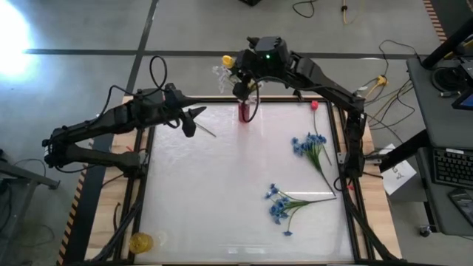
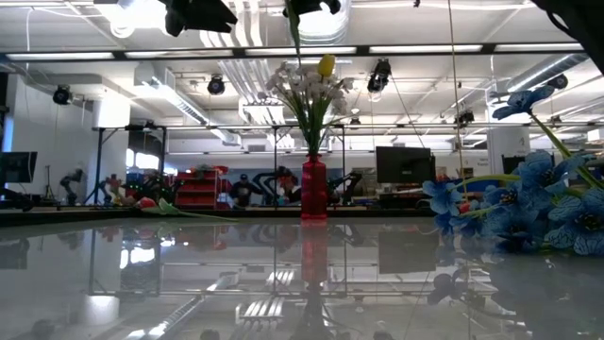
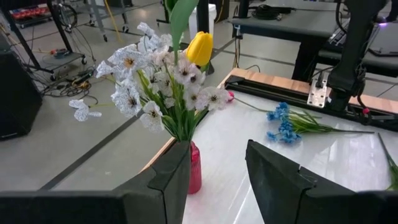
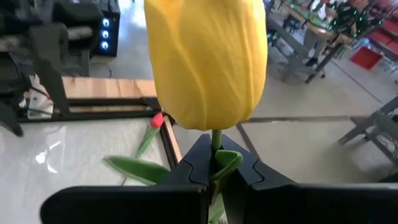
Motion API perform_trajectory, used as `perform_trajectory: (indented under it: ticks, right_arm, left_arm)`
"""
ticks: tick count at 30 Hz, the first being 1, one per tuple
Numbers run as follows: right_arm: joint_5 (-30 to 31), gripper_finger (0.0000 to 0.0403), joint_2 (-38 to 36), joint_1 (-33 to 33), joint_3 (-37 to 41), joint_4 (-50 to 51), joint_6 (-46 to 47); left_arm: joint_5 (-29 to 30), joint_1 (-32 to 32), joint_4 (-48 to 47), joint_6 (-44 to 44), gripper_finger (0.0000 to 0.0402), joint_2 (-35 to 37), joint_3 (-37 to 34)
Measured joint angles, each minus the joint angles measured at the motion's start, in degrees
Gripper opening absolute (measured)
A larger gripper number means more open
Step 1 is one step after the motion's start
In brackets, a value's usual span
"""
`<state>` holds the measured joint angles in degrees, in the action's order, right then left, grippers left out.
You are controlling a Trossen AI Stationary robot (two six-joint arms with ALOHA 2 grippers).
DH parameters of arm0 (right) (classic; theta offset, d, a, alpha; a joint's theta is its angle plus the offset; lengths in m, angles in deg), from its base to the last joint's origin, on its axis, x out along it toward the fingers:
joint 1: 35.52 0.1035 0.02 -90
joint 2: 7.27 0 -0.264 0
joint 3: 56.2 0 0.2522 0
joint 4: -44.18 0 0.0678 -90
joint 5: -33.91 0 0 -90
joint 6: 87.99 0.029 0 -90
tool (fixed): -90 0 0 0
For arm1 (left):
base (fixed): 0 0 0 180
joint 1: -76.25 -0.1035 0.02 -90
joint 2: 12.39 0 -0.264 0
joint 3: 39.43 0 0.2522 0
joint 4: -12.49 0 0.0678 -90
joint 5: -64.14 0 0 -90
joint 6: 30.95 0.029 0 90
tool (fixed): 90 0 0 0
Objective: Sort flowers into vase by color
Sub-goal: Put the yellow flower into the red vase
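**Right claw clenched on the yellow tulip, over the vase**

Left gripper (image 1: pixel 194 118) hangs released and empty near ten o'clock on the table (image 1: pixel 222 192), its jaws apart in my left wrist feed, looking toward the red vase (image 3: pixel 194 168). That vase stands at twelve o'clock by the far edge and already holds the white blossom sprays (image 3: pixel 149 81). My right gripper (image 1: pixel 244 87) sits directly above it, clenched on the stem of the yellow tulip (image 4: pixel 208 59), just below the bud.

I judge the step in hand to be seating this tulip beside the white sprays. Next I'd need to lower straight down so the stem slips into the narrow neck without knocking the vase, then let go.

Further right, a pink-red bud (image 1: pixel 314 106) lies at one o'clock, one blue cluster (image 1: pixel 304 145) at three o'clock and another blue cluster (image 1: pixel 277 201) near five o'clock, all waiting on the table.

Only the right wrist feed shows the fingers pinching the stem. The low view and the left wrist feed show the tulip's height among the blossoms; whether the stem has entered the neck I cannot tell.
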<state>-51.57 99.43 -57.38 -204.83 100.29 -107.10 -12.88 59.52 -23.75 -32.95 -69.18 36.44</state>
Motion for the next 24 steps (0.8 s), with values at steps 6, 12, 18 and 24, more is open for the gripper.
perform_trajectory:
  ticks: [6, 12, 18, 24]
  right_arm:
    - [0.00, 0.0012, -0.09, 0.26, -0.07, 1.27, 0.01]
    - [0.02, 0.0012, -0.07, 0.24, 0.04, 3.82, -0.32]
    - [0.02, 0.0012, -0.07, 0.37, 0.09, 3.51, -2.37]
    - [-0.01, 0.0012, -0.07, 1.04, 2.22, 2.05, -4.98]
  left_arm:
    - [0.00, 0.00, -0.02, 0.00, 0.0143, 0.00, 0.00]
    - [0.02, 0.02, -0.04, 0.00, 0.0143, 0.00, 0.00]
    - [0.02, 0.00, -0.06, 0.00, 0.0143, 0.00, 0.00]
    - [0.02, 0.00, -0.46, 0.00, 0.0143, 0.10, 0.00]
